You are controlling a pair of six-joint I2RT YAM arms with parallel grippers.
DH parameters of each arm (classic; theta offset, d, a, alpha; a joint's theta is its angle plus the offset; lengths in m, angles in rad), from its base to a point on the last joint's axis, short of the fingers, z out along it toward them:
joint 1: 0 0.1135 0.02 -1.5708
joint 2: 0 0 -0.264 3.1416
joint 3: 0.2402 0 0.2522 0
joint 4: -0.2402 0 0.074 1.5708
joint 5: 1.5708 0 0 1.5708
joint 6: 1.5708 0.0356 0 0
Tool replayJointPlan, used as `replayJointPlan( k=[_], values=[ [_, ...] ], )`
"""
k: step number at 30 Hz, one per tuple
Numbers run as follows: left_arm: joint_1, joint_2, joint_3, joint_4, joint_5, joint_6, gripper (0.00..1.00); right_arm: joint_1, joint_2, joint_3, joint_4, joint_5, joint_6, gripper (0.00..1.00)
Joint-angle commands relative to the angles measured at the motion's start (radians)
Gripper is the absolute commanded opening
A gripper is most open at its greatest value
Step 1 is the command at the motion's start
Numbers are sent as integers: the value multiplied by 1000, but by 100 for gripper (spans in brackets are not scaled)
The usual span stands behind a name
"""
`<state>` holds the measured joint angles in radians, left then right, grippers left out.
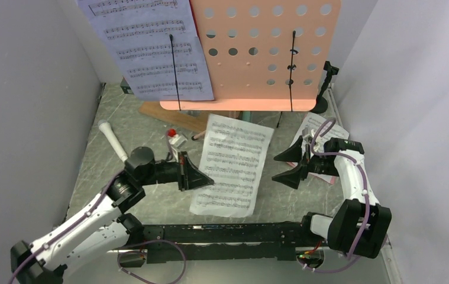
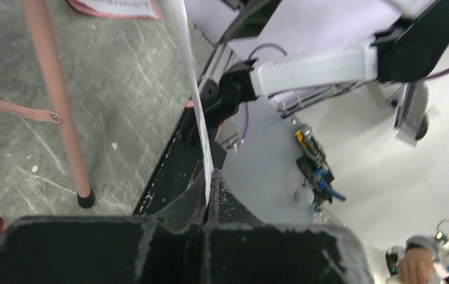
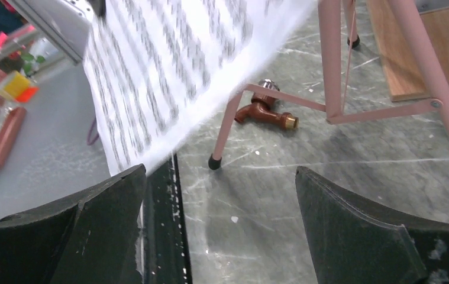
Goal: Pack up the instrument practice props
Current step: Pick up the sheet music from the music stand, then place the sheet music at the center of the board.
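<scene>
Top view first: the left gripper point(image 1: 207, 178) has its fingers pressed together on the left edge of a loose sheet-music page point(image 1: 232, 165), holding it up off the table point(image 1: 109, 106) mid-workspace. The right gripper point(image 1: 284, 167) sits just right of the page, jaws spread wide with nothing in them. Behind both stands the pink music desk point(image 1: 269, 53) with another page point(image 1: 151, 53) propped on it. A white microphone point(image 1: 110, 141) lies over on the left (so plenty left to pack).

Left wrist view: the page point(image 2: 197, 100) shows edge-on, running straight down into the pinched fingertips point(image 2: 222, 198). It looks like a decent grip, right at the margin. A pink tripod leg point(image 2: 56, 89) stands off to the side.

Right wrist view: the fingers are wide apart and the page point(image 3: 174, 71) hangs blurred at upper left, not between them. The tripod legs point(image 3: 331, 59) and a small brown piece point(image 3: 266, 112) sit on the table beyond.

This looks like early days, with the step in hand being to gather the loose page. Next, the right gripper probably needs to slide over to the page's free edge and close gently, since thin paper held by one margin will flop and crease. Where the page is meant to end up can't be told from these views.
</scene>
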<state>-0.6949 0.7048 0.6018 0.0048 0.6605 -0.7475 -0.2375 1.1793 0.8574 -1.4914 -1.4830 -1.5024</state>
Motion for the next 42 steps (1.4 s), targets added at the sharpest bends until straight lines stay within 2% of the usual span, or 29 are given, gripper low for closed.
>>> replayJointPlan(
  k=[1,6,10,14,18,21,23,26,28,30,32,35,37,42],
  values=[
    [-117,97,75,69,-17,141,0,6,24,31,56,-106,99,99],
    [-213,215,120,107,-80,208,0,6,18,12,181,-128,263,99],
    [-229,280,122,176,-70,200,0,3,-23,-35,383,-138,513,99],
    [-241,295,111,221,-73,196,0,-8,-60,-63,509,-150,666,99],
    [-244,304,91,242,-88,180,0,-17,-74,-39,519,-159,719,97],
    [-251,315,64,278,-104,162,0,-17,-80,-6,480,-161,710,91],
    [-255,326,48,317,-112,152,0,-16,-85,7,453,-162,690,81],
    [-267,352,41,357,-125,149,0,-16,-109,-1,513,-162,761,41],
    [-273,368,46,358,-144,156,1,-18,-136,-19,616,-158,851,15],
    [-278,376,61,316,-185,165,12,-26,-165,-22,678,-108,920,1],
    [-280,357,79,231,-273,181,38,-52,-189,-29,753,-36,1017,0],
    [-281,290,84,114,-421,205,63,-155,-232,-73,897,16,1159,0],
    [-279,229,90,29,-500,229,71,-244,-253,-89,955,33,1207,0],
    [-278,89,165,-257,-686,331,81,-374,-225,-28,829,189,1073,0]
  ],
)
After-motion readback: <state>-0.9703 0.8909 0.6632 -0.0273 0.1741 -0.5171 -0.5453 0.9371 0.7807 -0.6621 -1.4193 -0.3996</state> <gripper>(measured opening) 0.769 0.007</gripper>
